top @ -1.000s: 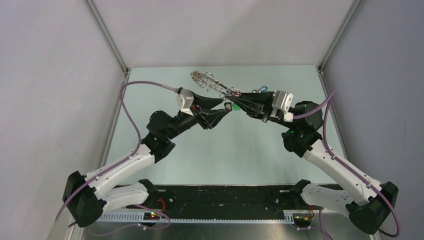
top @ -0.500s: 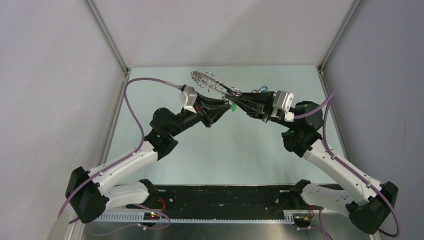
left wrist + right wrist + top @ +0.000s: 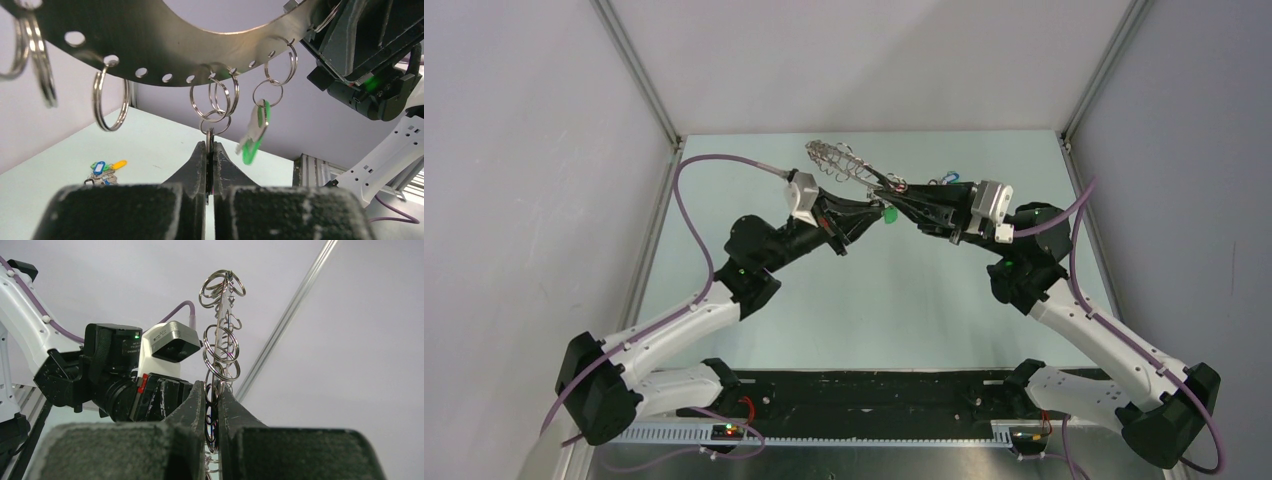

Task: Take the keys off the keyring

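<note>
The keyring (image 3: 839, 160) hangs in the air above the far part of the table (image 3: 874, 300), near the middle of its far edge, and slants up toward the far left corner. The right gripper (image 3: 886, 193) holds it at its lower end. In the right wrist view the right gripper (image 3: 214, 390) has its jaws drawn close together, and the edge-on keyring (image 3: 221, 315) stands up from between them. From the left wrist the keyring (image 3: 150, 40) reads as a flat curved metal band pierced with a row of holes, and small split rings (image 3: 111, 100) dangle from several of them. The left gripper (image 3: 876, 208) meets it from the left, tip to tip with the right one. Its jaws are pressed nearly shut in the left wrist view, where the left gripper (image 3: 210, 145) pinches a thin key (image 3: 209, 137) seen edge-on, so its head colour cannot be told. That key hangs from a split ring under the band. Just to the right of it the green key (image 3: 254, 135) hangs free and tilted from its own ring, touching neither gripper; from above, the green key (image 3: 889, 213) shows just below the two fingertips. A bunch of blue and yellow-headed keys (image 3: 104, 169) lies on the table (image 3: 150, 150), well apart from the keyring.
</note>
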Motion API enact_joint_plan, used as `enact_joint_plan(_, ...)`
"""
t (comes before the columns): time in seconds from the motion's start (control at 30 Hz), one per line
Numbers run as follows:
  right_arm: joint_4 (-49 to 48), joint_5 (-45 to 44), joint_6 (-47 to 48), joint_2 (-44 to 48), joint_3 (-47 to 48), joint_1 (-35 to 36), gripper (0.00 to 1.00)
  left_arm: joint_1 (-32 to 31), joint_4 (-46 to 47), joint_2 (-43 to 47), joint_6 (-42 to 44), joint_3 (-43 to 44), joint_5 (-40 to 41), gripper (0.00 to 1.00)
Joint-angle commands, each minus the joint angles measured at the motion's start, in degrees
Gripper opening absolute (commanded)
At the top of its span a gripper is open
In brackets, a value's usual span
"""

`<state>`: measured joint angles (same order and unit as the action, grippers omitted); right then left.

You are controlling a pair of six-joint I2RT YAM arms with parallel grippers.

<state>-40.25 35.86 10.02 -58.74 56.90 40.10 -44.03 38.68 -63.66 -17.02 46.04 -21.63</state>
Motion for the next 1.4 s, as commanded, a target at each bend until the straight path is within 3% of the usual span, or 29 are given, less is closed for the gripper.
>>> enact_joint_plan(0.0, -2.63, -4.01, -0.74, 1.01, 2.96, -0.08, 0.00, -0.27, 2.32, 0.63, -0.36, 2.07, 0.04, 0.00)
enact_joint_plan(0.13, 0.26, -11.92, -2.23, 2.25, 2.05, 0.00, 0.00, -0.20, -2.78, 1.55, -1.29, 2.24, 1.93, 0.00)
enact_joint_plan(0.3, -2.33, -31.29, -7.45, 4.72, -5.45, -0.02, 0.00, -0.26, -24.20, 3.54, -0.56, 6.78, 5.15, 0.00)
enact_joint_plan(0.33, -1.60, -34.67, -8.47, 5.05, -6.43, -0.02, 0.04, -0.22, -27.62, 4.20, 0.82, 8.87, 6.74, 0.00)
enact_joint_plan(0.4, 0.64, -44.13, -11.26, 6.33, -9.08, -0.18, 0.32, -0.14, -39.45, 4.48, 3.50, 13.11, 8.87, 0.00)
enact_joint_plan(0.43, 1.64, -45.53, -12.62, 6.69, -10.74, -0.26, 0.54, 0.01, -46.65, 4.32, 4.37, 14.56, 9.36, 0.00)
enact_joint_plan(0.5, 3.80, -48.04, -12.81, 8.31, -13.97, -0.34, 0.69, 0.45, -56.64, 3.30, 7.07, 21.01, 9.82, 0.00)
enact_joint_plan(0.57, 4.03, -47.41, -11.92, 10.57, -17.55, -0.81, 0.72, 0.65, -65.48, 1.42, 10.71, 25.81, 9.28, 0.00)
enact_joint_plan(0.7, 6.24, -39.70, -7.79, 15.35, -22.37, -2.66, 0.68, 0.75, -79.72, -3.57, 19.86, 33.94, 7.97, 0.00)
enact_joint_plan(0.8, 9.80, -27.09, -2.46, 17.73, -23.23, -4.65, 0.65, 0.66, -85.13, -6.11, 24.92, 36.72, 5.84, 0.00)
enact_joint_plan(1.0, 15.10, -11.72, 5.24, 18.94, -23.20, -6.15, 0.61, -0.23, -86.21, -6.54, 28.22, 37.79, 1.91, 0.00)
enact_joint_plan(1.37, 9.16, 2.04, 2.32, 10.90, -22.38, -6.67, 0.42, -7.11, -85.93, -8.34, 35.51, 38.77, 17.23, 0.00)
